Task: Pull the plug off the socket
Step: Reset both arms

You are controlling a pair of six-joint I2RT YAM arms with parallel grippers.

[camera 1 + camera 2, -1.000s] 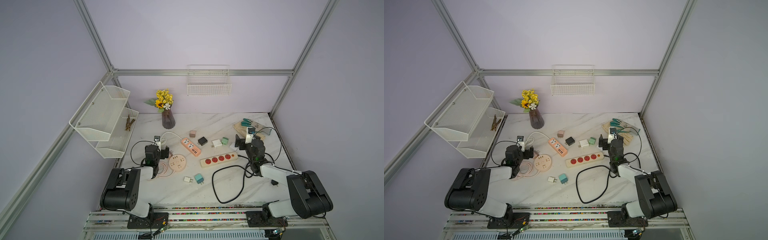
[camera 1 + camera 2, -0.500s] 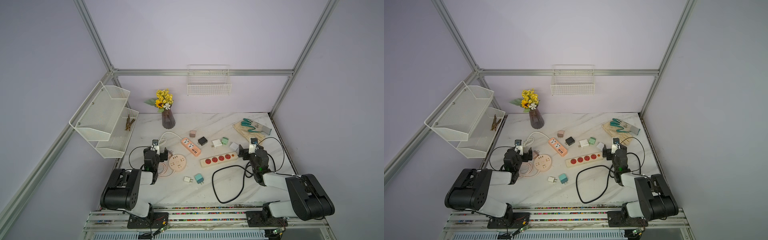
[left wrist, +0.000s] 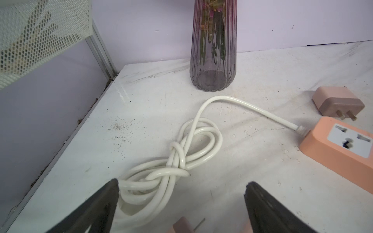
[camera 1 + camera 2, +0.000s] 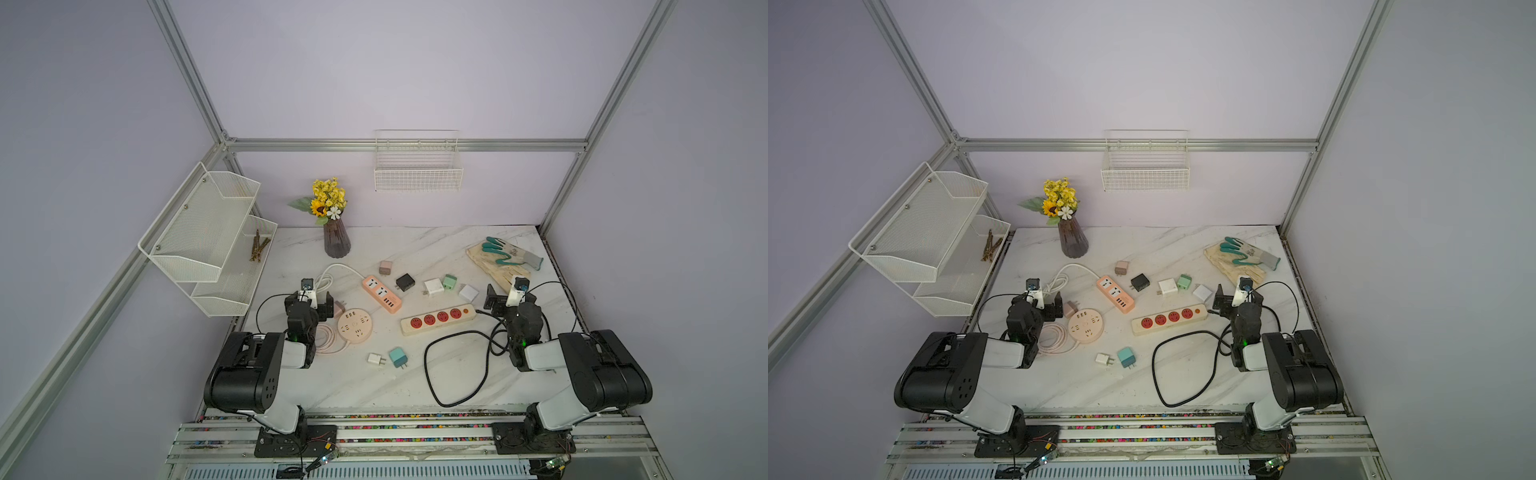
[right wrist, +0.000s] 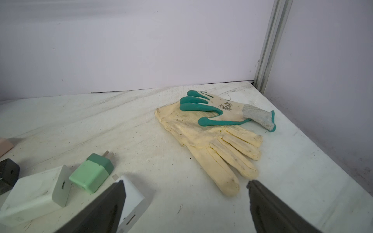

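- Left wrist view looks out between the spread fingers of the left gripper [image 3: 181, 183]. They clamp nothing, and a knotted white cord [image 3: 181, 153] lies on the table ahead of them.
- At the edge of that picture sits a mauve plug [image 3: 181, 226] with one bare pin showing. The top views are too coarse to show the pin.
- In a top view the left gripper [image 4: 310, 302] rests low, well left of the red strip [image 4: 438, 319]. The mauve plug [image 4: 339, 308] lies just beside it, close against the round socket [image 4: 354, 326].
- I judge this to be the task's plug. With its pin in the open it looks to be out of the socket, which would explain why the fingers stand apart around nothing.
- Between the round socket and the red strip lies an orange strip [image 4: 381, 293]. I see no plug seated in any of the three.
- Only the top views show the black cable [image 4: 457, 374] looping away in front of the red strip.
- Just right of the red strip the right gripper [image 4: 510, 300] is folded low like its twin, well clear of the round socket.
- Right wrist view shows the right gripper [image 5: 184, 184] equally wide and empty. A white charger [image 5: 131, 193] lies just beside one finger.
- Only that camera shows the grime on the cream glove [image 5: 212, 141], which lies behind and to the right of the red strip with the green-tipped glove [image 5: 218, 109] across it.
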